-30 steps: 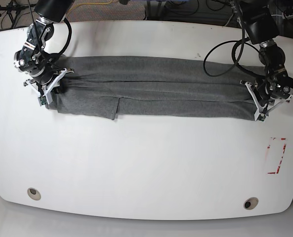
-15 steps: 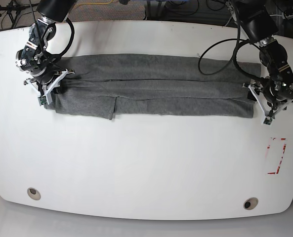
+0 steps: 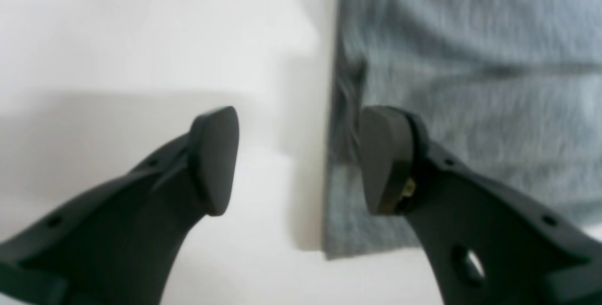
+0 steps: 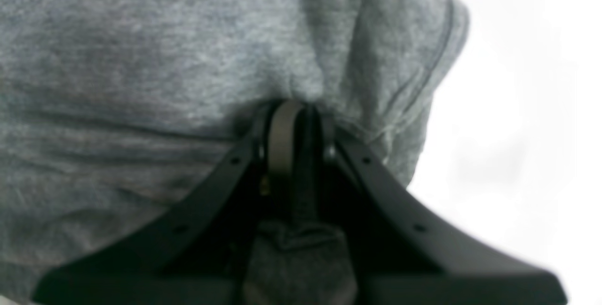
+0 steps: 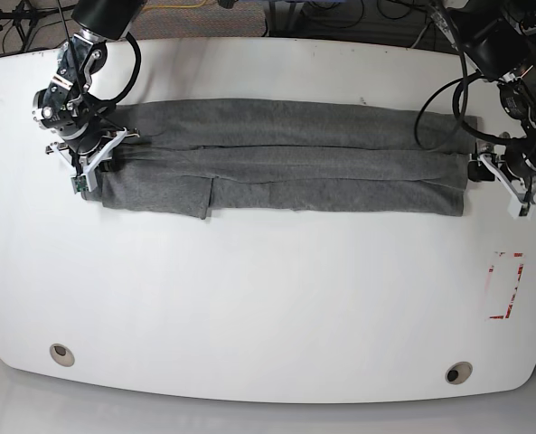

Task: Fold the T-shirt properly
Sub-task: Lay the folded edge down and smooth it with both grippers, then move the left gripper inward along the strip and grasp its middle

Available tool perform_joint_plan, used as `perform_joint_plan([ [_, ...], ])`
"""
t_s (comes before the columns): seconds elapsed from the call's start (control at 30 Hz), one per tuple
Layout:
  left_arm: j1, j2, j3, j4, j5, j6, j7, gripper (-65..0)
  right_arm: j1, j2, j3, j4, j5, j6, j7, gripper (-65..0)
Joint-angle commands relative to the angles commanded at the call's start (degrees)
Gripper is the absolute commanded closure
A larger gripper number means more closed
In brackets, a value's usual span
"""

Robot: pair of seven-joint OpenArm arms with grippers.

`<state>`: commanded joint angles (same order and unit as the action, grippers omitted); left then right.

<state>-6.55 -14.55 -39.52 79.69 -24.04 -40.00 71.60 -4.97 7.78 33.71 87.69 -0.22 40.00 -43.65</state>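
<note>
The T-shirt (image 5: 286, 158) lies as a long dark grey band across the far half of the white table (image 5: 268, 298). My right gripper (image 5: 98, 154) is at the band's left end in the base view. Its wrist view shows the right gripper (image 4: 292, 124) shut on a pinch of the T-shirt (image 4: 141, 60). My left gripper (image 5: 505, 185) hangs just off the band's other end. In its wrist view the left gripper (image 3: 298, 159) stands open, one finger (image 3: 383, 159) over the edge of the T-shirt (image 3: 470, 84) and the other over bare table.
A red-marked rectangle (image 5: 506, 285) sits on the table near the right edge. Two round holes (image 5: 61, 354) (image 5: 458, 372) lie near the front edge. Cables and stands crowd the floor behind the table.
My left gripper has slid away from the T-shirt's end towards the table edge, leaving that end flat on the table. The right gripper has stayed at its end, still holding.
</note>
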Motion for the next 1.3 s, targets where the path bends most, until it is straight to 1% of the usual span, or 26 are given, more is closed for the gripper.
perform_joint_plan([
  [0.03,0.09,0.0,0.0,-1.32,-1.05,0.0,-0.09,-38.2,0.0,0.0,0.0,0.0,0.0,0.0,0.0,-6.7],
  [0.2,0.18,-0.09,0.18,-3.69,-2.99,0.0,-0.62,-38.2,0.0,0.0,0.0,0.09,0.0,0.0,0.0,-6.7],
  [0.4,0.18,0.35,0.53,-3.87,-3.34,0.0,-0.7,-38.2,0.0,-0.09,0.0,0.09,0.0,0.0,0.0,-6.7],
  [0.47,0.18,1.05,1.76,-3.87,-3.34,0.0,-0.7,-38.2,0.0,-0.09,0.0,0.09,0.0,0.0,0.0,-6.7],
  [0.6,0.26,1.41,3.16,-3.69,-3.34,0.0,-0.7,-37.6,0.0,-0.09,0.0,0.09,0.0,0.0,0.0,-6.7],
  [0.63,0.44,1.49,3.25,-3.69,-3.34,0.0,-0.7,-36.5,0.0,-0.09,0.0,0.09,0.0,0.0,0.0,-6.7],
  [0.7,0.7,1.49,3.52,-3.78,-3.34,0.0,-0.7,-31.0,0.0,-0.09,0.0,0.09,0.0,0.0,0.0,-6.7],
  [0.73,0.79,1.49,3.52,-3.78,-3.34,0.0,-0.7,-24.9,0.0,-0.09,0.0,0.09,0.0,0.0,0.0,-6.7],
  [0.8,0.88,1.58,3.52,-3.78,-3.34,0.0,-0.7,-15.3,0.0,-0.09,0.0,0.09,0.0,0.0,0.0,-6.7],
  [0.83,0.88,1.85,3.6,-3.78,-3.25,0.0,-0.7,-10.8,0.0,-0.09,0.0,0.09,0.0,0.0,0.0,-6.7],
  [0.9,0.88,2.99,3.6,-3.78,-3.16,0.0,-0.7,-4.2,0.0,-0.09,0.0,0.09,0.0,0.0,0.0,-6.7],
  [1.0,0.97,3.52,3.6,-3.52,-3.16,0.0,-0.62,-4.4,0.0,-0.09,0.0,0.09,0.0,0.0,0.0,-6.7],
  [1.17,0.97,3.52,3.6,-2.81,-3.25,0.0,-0.62,-3.3,0.35,-0.09,0.0,0.09,0.0,0.0,0.0,-6.7],
  [1.23,0.97,3.52,3.6,-1.32,-3.25,0.0,-0.62,-3.2,0.35,-0.09,0.0,0.09,0.0,0.0,0.0,-6.7],
  [1.3,1.58,3.52,3.6,2.29,-3.25,0.0,-0.26,-3.2,0.35,-0.09,0.0,0.09,0.0,0.0,0.0,-6.7],
])
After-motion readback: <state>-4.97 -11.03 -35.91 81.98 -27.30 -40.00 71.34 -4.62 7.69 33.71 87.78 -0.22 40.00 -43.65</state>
